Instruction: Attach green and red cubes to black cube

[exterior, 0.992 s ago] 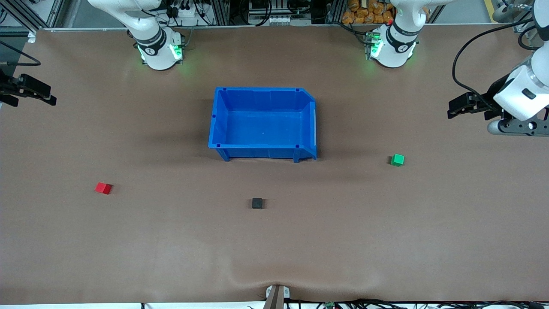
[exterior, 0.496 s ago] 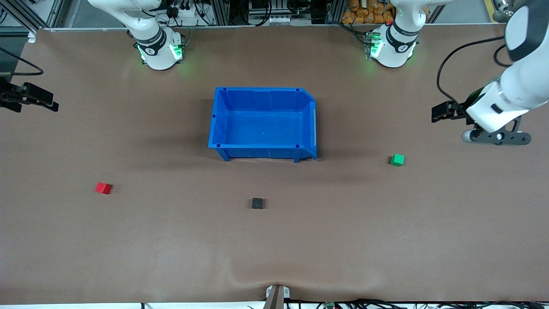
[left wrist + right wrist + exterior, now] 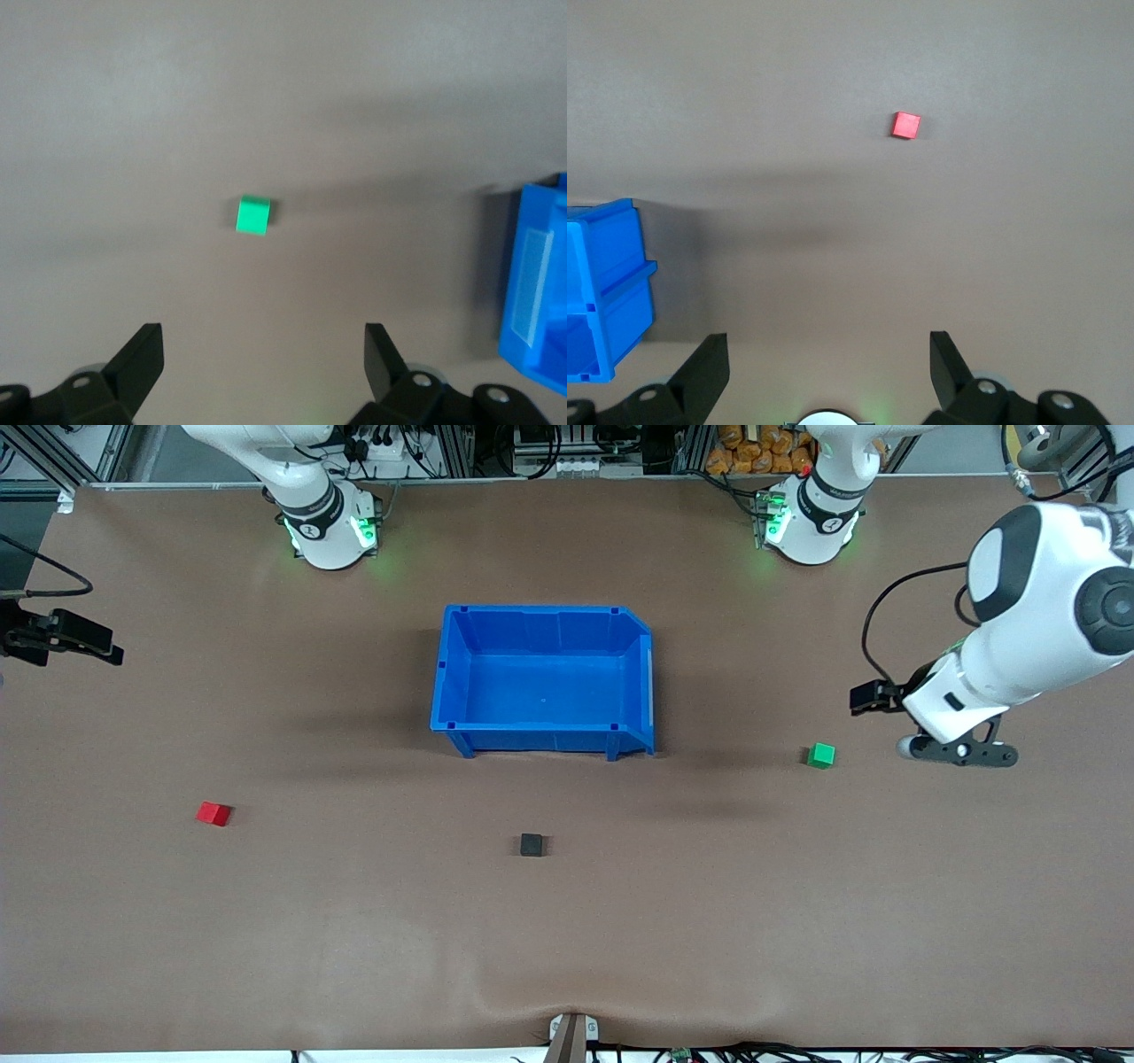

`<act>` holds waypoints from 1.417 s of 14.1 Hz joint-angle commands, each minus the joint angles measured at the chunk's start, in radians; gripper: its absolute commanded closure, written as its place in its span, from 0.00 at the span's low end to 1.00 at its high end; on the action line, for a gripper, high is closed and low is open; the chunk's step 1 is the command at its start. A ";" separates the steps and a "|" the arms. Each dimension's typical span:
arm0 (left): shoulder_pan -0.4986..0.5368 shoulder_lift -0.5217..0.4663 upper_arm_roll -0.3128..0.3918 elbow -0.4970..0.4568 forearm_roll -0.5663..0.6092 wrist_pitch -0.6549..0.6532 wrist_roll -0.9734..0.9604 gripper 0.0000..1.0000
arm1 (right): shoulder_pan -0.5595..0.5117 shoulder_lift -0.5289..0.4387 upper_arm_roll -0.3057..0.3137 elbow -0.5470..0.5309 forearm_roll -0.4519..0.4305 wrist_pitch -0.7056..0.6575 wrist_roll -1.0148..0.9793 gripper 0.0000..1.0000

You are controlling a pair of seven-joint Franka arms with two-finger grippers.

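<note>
Brown table (image 3: 354, 939), bare around black cube (image 3: 532, 845)

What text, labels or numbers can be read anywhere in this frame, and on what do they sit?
None can be read.
Green cube, red cube, black cube: plain faces, no marks.
Blue bin: no lettering shows; a pale panel on one end wall looks blank.
Arm bases: a small round dark mark on each, too small to read.
</note>
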 commanded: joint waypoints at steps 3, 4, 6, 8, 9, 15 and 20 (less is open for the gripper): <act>-0.004 0.046 -0.034 -0.090 0.091 0.170 0.010 0.00 | -0.030 0.026 0.016 -0.002 0.001 0.031 -0.017 0.00; -0.004 0.068 -0.034 -0.091 0.091 0.173 0.010 0.00 | -0.029 0.034 0.016 -0.002 0.003 0.041 -0.017 0.00; 0.002 0.099 -0.033 -0.095 0.096 0.202 0.010 0.00 | -0.027 0.046 0.018 -0.003 0.001 0.046 -0.017 0.00; -0.001 0.139 -0.033 -0.095 0.097 0.235 0.010 0.00 | -0.030 0.064 0.016 -0.003 0.001 0.046 -0.017 0.00; -0.002 0.159 -0.033 -0.095 0.097 0.256 0.010 0.00 | -0.032 0.066 0.016 -0.003 0.001 0.046 -0.017 0.00; 0.008 0.205 -0.033 -0.166 0.181 0.381 0.010 0.00 | -0.038 0.103 0.016 -0.002 0.001 0.055 -0.012 0.00; 0.056 0.259 -0.034 -0.181 0.220 0.394 0.010 0.00 | -0.044 0.136 0.016 -0.003 0.001 0.081 -0.011 0.00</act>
